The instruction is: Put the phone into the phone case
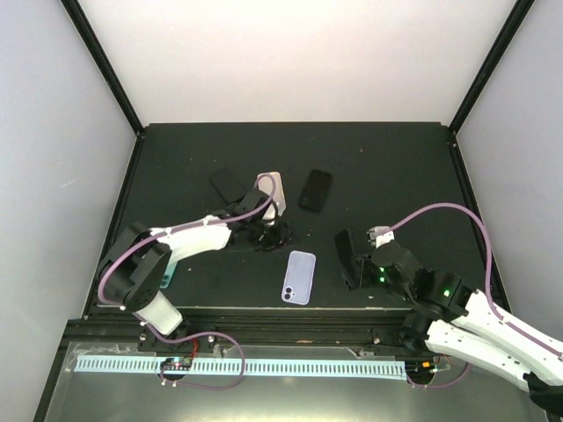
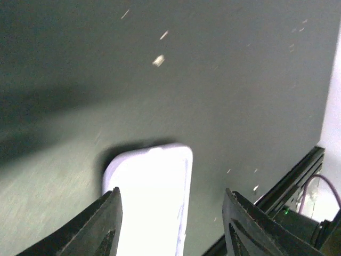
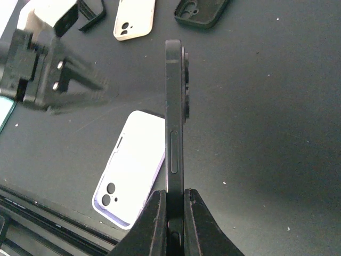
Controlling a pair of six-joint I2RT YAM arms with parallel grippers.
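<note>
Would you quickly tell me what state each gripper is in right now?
Left gripper: open, fingers spread over a pale case.
Right gripper: closed on the black phone, held edge-on.

Nothing to read on this table.
The black phone (image 3: 173,122) shows only a bare edge with a button, the lilac case (image 1: 299,277) a plain back, and the pale strip (image 1: 308,367) along the near rail carries fine marks too small to make out.

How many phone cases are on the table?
4: left black case, cream case at the left claw, right black case, lavender case nearest the bases. A half-hidden teal item may be a fifth.
</note>
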